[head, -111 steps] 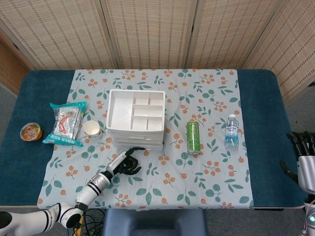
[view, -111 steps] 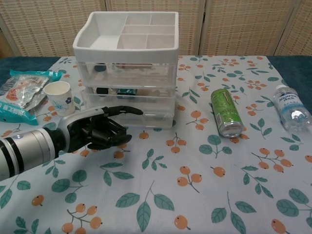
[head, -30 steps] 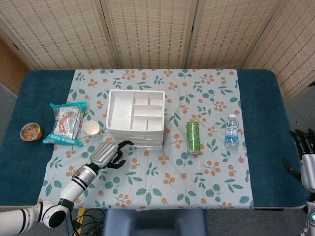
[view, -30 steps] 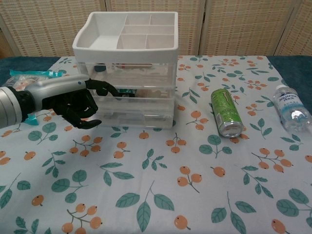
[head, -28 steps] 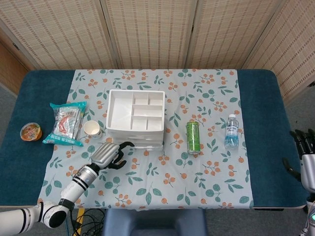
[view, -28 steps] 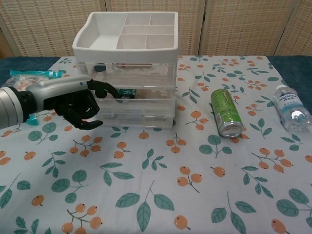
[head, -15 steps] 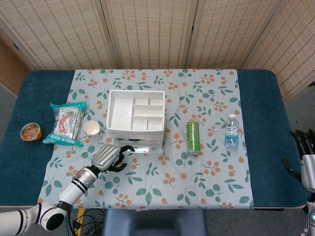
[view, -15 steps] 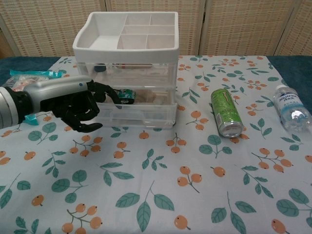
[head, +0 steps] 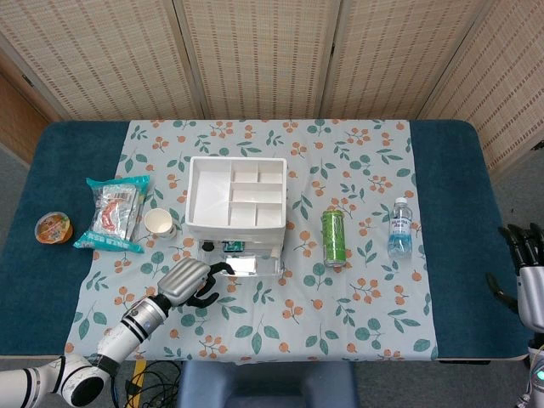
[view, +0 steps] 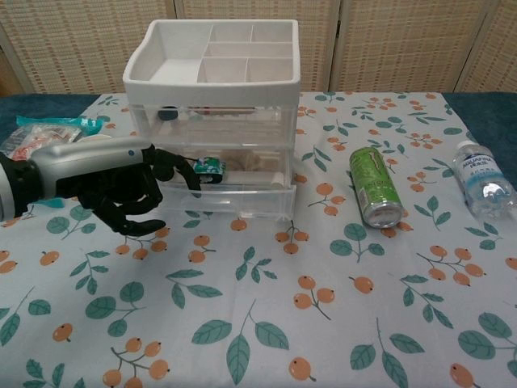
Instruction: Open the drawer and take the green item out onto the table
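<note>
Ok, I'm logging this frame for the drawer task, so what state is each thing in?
Lower drawer: pulled partly out.
Upper drawer: closed.
Green item: inside the lower drawer.
Left robot hand: fingers hooked on the lower drawer's front.
Right robot hand: off the table's right edge, holding nothing.
Green can: lying on its side.
Water bottle: lying down, capped.
Paper cup: upright.

Clear plastic drawer (view: 234,198) at the bottom of the white organiser, pulled partway out toward the near edge, front sitting level and low over the floral cloth, small green item (view: 209,166) lying inside at its left end, contents partly visible through the walls
</note>
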Robot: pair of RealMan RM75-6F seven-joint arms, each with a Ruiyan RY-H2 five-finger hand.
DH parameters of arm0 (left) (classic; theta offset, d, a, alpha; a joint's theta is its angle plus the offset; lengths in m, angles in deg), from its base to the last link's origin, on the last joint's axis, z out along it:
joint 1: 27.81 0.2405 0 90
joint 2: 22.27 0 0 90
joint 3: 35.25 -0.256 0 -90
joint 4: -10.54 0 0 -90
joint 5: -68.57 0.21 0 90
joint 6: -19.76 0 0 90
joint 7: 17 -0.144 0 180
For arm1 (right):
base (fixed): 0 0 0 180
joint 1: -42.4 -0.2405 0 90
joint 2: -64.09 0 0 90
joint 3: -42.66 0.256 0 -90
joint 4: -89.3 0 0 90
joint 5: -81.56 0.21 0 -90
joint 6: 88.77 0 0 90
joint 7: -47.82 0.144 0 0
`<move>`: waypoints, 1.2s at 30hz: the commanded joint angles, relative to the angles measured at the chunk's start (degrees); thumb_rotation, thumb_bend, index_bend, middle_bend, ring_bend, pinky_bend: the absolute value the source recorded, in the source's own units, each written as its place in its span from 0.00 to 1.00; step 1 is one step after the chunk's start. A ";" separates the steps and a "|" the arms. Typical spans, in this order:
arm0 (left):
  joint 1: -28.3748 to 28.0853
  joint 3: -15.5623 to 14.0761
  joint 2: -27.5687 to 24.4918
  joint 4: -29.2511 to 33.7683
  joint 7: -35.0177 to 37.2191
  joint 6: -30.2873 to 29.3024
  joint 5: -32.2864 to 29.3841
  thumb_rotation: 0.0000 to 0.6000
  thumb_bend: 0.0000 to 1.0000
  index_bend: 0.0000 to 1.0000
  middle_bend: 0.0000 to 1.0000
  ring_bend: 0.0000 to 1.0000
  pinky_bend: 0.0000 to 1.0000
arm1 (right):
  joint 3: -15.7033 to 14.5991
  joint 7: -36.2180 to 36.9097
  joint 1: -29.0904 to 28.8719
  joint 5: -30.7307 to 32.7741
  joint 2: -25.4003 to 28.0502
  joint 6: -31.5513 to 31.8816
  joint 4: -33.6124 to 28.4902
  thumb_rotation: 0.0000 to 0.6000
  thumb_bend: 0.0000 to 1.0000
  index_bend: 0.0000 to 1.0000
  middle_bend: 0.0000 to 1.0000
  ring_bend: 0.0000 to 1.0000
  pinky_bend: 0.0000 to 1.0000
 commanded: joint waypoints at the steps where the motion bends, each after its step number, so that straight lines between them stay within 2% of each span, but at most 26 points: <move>1: -0.10 -0.28 -0.27 0.41 -0.28 0.32 0.11 1.00 0.38 0.32 0.87 0.98 1.00 | 0.04 -0.07 0.00 0.05 0.02 0.02 -0.03 1.00 0.31 0.13 0.16 0.10 0.18; 15: 0.13 -1.05 -1.30 2.88 -1.36 -0.37 1.32 1.00 0.38 0.33 0.87 0.98 1.00 | 0.01 -0.09 -0.06 0.29 -0.20 -0.23 0.12 1.00 0.31 0.13 0.16 0.10 0.18; 36: 0.66 -2.75 -2.33 5.50 -2.20 -0.86 3.67 1.00 0.38 0.42 0.87 0.97 1.00 | -0.01 0.27 -0.10 0.41 -0.36 -0.38 0.58 1.00 0.31 0.13 0.16 0.10 0.18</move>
